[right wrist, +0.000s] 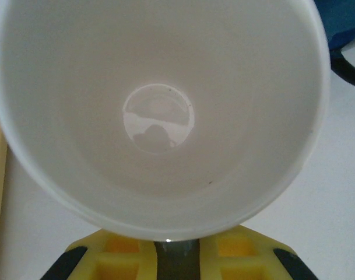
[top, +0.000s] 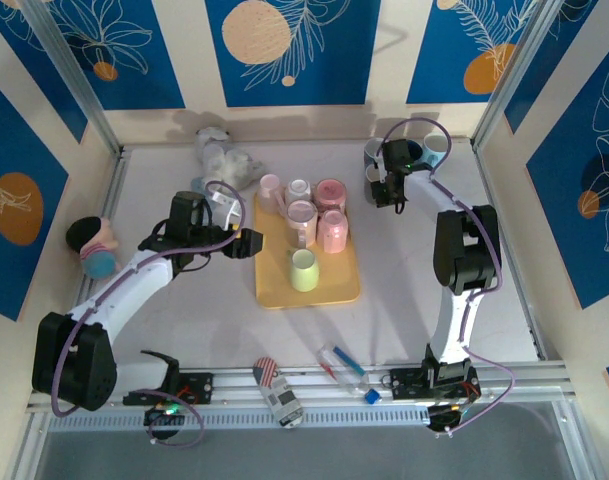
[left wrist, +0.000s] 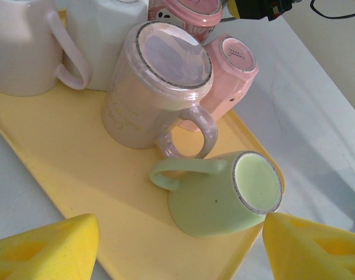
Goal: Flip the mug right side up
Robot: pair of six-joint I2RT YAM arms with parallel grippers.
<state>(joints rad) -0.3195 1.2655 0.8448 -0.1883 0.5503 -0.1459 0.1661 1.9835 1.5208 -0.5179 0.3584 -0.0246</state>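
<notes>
We have not yet flipped the green mug (left wrist: 215, 201) ahead of our open left claw (top: 249, 243); our right claw (top: 392, 192) is clenched.

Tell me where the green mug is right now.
In the top view the green mug sits base up at the near end of the yellow tray, in front of the pearly pink mug, right of the left gripper.
</notes>
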